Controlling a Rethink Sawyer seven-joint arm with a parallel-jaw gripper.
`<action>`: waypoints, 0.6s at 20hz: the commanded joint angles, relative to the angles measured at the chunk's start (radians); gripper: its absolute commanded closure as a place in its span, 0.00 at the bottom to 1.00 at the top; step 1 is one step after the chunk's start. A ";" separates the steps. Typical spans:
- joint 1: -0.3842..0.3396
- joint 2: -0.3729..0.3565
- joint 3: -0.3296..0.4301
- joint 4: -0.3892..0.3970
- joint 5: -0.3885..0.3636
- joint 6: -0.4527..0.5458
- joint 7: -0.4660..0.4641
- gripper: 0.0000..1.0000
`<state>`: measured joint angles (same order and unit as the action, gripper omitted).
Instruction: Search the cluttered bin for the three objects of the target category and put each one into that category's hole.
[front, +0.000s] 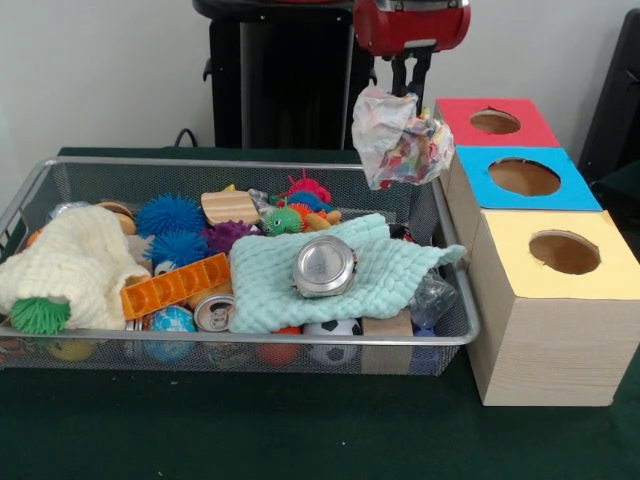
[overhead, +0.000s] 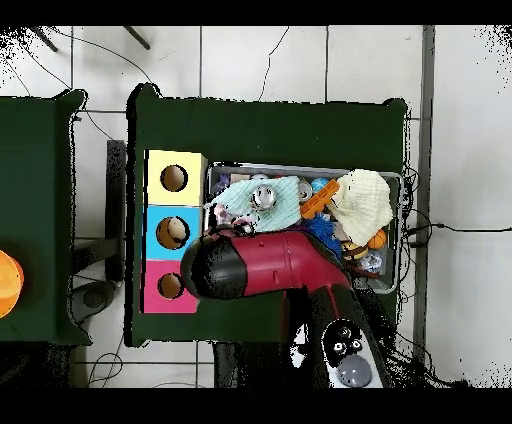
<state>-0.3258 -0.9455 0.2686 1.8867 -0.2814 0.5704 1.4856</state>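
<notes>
My gripper (front: 410, 88) hangs above the bin's right end, shut on a crumpled white plastic bag with colourful print (front: 398, 138). The bag dangles in the air just left of the three boxes. Their tops are red (front: 530, 135), blue (front: 570, 190) and yellow (front: 610, 270), each with a round hole. In the overhead view the red arm (overhead: 270, 265) covers the gripper and most of the bag. The wire bin (front: 445, 260) holds a mint cloth (front: 265, 275) with a round metal tin (front: 324, 266) on it, a cream knitted cloth (front: 70, 260), spiky balls (front: 170, 215) and a drink can (front: 214, 313).
An orange plastic piece (front: 175, 285), a wooden block (front: 229, 206), small toy balls (front: 170, 320) and a green spiky ball (front: 40, 316) crowd the bin. The boxes stand tight against the bin's right side. Green cloth (front: 300, 430) covers the table.
</notes>
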 joint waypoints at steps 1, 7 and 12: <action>0.079 0.011 -0.063 -0.141 0.050 0.160 0.255 1.00; 0.125 0.006 -0.104 -0.156 0.092 0.171 0.261 1.00; 0.147 0.005 -0.126 -0.177 0.114 0.207 0.244 1.00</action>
<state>-0.1852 -0.9462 0.1930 1.7712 -0.2117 0.6443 1.4858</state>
